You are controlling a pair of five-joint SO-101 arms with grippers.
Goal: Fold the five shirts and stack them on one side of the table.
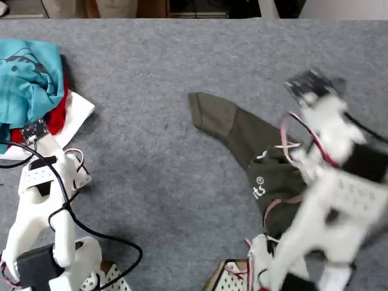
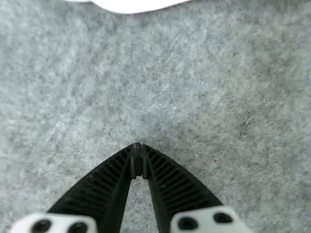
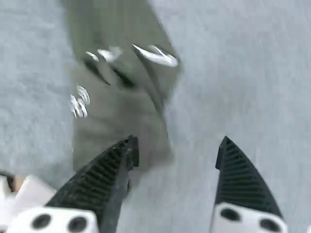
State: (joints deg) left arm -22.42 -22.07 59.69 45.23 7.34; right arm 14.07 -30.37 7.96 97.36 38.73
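An olive green shirt (image 1: pixel 242 133) with white print lies crumpled at the centre-right of the table, one sleeve stretched toward the middle. My right arm (image 1: pixel 339 182) hangs over its near end. The right gripper (image 3: pixel 177 150) is open high above the olive shirt (image 3: pixel 121 97) and the felt, with nothing between its fingers. At the far left lies a pile of a teal shirt (image 1: pixel 27 79), a red shirt (image 1: pixel 57 118) and a white shirt (image 1: pixel 79 112). My left arm (image 1: pixel 42 182) stands beside that pile. The left gripper (image 2: pixel 137 160) is shut and empty over bare felt, near the white shirt's edge (image 2: pixel 131 4).
Grey felt (image 1: pixel 151 182) covers the table, with open room in the middle and at the back. Black cables (image 1: pixel 91 230) trail from the left arm's base. A perforated part (image 1: pixel 233 276) sits at the front edge by the right arm's base.
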